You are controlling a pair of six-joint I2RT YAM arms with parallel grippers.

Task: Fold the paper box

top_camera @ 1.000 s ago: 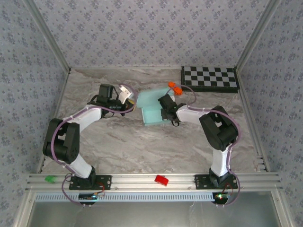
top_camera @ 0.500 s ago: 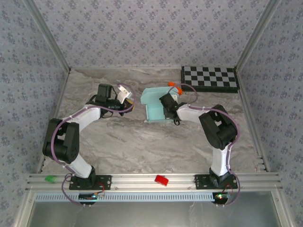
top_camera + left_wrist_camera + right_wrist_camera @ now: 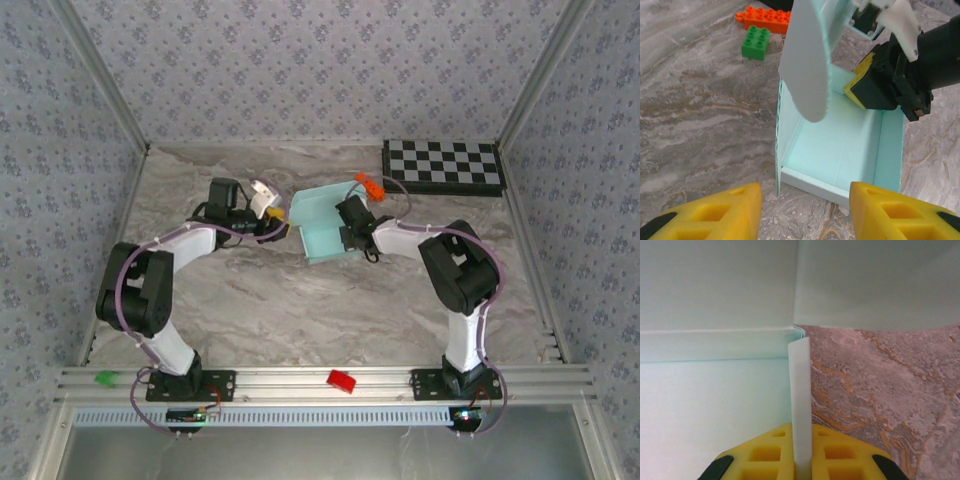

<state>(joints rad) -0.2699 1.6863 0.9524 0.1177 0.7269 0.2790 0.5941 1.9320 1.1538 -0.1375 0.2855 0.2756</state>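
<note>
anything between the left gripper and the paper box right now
Nothing visible. The open left gripper faces the near wall of the paper box across bare table. The right gripper pinches a wall farther back; the green brick and orange brick lie beyond, off to the side.

Left wrist view: raised flap of paper box [image 3: 840,150] cropped by top edge; right end of orange brick [image 3: 762,19] hidden behind that flap; left gripper [image 3: 805,192] fingers cropped at bottom edge. Right wrist view: box walls cropped top and left; right gripper [image 3: 801,440] fingers cropped at bottom edge.
</note>
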